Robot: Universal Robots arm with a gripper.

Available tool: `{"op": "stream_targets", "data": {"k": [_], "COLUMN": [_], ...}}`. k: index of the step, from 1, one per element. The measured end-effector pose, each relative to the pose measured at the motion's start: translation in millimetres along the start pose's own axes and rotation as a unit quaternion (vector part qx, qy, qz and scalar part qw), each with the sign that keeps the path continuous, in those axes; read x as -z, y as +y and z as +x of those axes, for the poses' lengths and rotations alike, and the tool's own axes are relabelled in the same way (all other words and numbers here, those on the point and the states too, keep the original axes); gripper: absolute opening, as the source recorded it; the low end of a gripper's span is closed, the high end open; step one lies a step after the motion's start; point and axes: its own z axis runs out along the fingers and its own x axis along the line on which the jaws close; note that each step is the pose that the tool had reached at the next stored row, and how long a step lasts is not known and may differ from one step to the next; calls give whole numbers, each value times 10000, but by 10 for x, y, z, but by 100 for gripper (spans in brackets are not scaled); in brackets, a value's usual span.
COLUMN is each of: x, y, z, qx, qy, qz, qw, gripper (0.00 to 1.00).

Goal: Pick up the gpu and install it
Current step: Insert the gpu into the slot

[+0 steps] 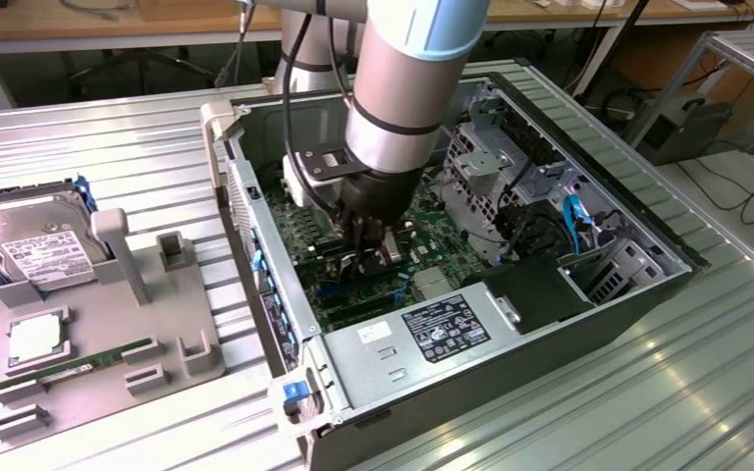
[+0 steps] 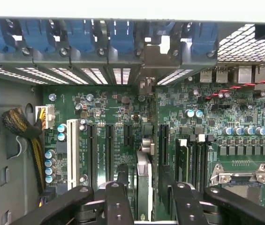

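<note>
While seated in the case (image 1: pixel 639 294), gpu (image 2: pixel 143 180) edge-on.

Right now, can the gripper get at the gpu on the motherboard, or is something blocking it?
Probably yes. The gripper is open right over the gpu, with one finger on each side of the edge-on card. Nothing lies between the fingers and the card. The neighbouring slots on the motherboard look bare.

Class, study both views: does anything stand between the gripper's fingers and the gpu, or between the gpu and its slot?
Nothing visible does. The gpu stands edge-on between the open fingers, already down on the motherboard.
</note>
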Motion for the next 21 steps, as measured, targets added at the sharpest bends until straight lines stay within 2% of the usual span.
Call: {"op": "stream_targets", "data": {"k": [6, 7, 8, 10, 11, 13, 19, 21], "x": [290, 296, 297, 297, 294, 272, 167, 149], "y": [7, 7, 7, 7, 7, 6, 24, 30], "z": [-33, -43, -53, -69, -80, -98, -118, -118], "qx": [1, 1, 1, 1, 1, 1, 1, 1], "qy": [-1, -2, -1, -1, -1, -2, 2, 14], "qz": [0, 0, 0, -1, -1, 0, 1, 0], "qw": [10000, 10000, 10000, 10000, 10000, 10000, 10000, 10000], "gripper": [40, 32, 32, 19, 19, 11, 11, 11]}}
